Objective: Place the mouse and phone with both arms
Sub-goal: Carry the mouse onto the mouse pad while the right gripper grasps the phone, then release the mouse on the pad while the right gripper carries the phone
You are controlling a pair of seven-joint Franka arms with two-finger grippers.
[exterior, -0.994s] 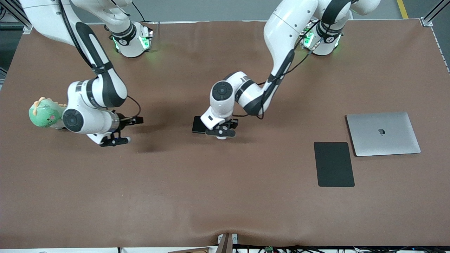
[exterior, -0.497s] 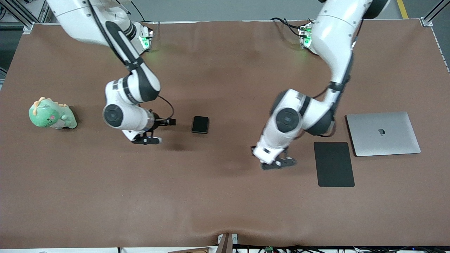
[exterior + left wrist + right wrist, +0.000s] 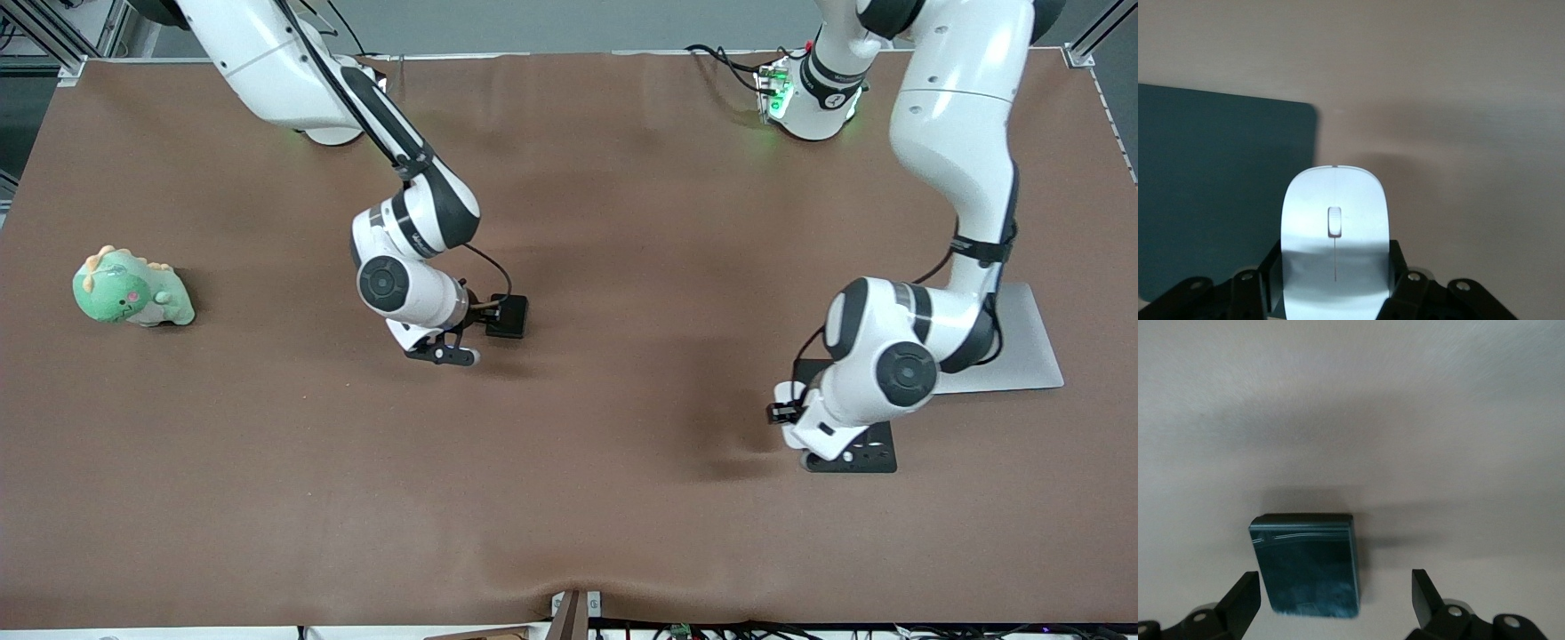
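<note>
From the front view I see my left gripper (image 3: 831,455) over the edge of the mouse pad (image 3: 876,455) that faces the right arm's end of the table, at the corner nearest the camera; the pad lies just beside the closed laptop (image 3: 1022,356), nearer the camera. The mouse itself is partly hidden by the wrist and fingers here. My right gripper (image 3: 444,354) hangs just beside the phone (image 3: 509,316) near the table's middle — the phone lies flat on the brown table (image 3: 622,498), its long axis running toward and away from the camera. A green plush toy (image 3: 129,289) sits well apart, toward the right arm's end.

In the left wrist view the mouse (image 3: 1335,240) is clamped between the fingers (image 3: 1405,283) at its rear half, long axis straight out from the wrist, wheel end pointing away. It hangs over the pad's (image 3: 1211,187) edge, partly over bare table.

In the right wrist view the fingers (image 3: 1245,600) are spread wide, holding nothing — the phone (image 3: 1308,567) lies between and just ahead of them, nearer one finger, long axis running out from the wrist.
</note>
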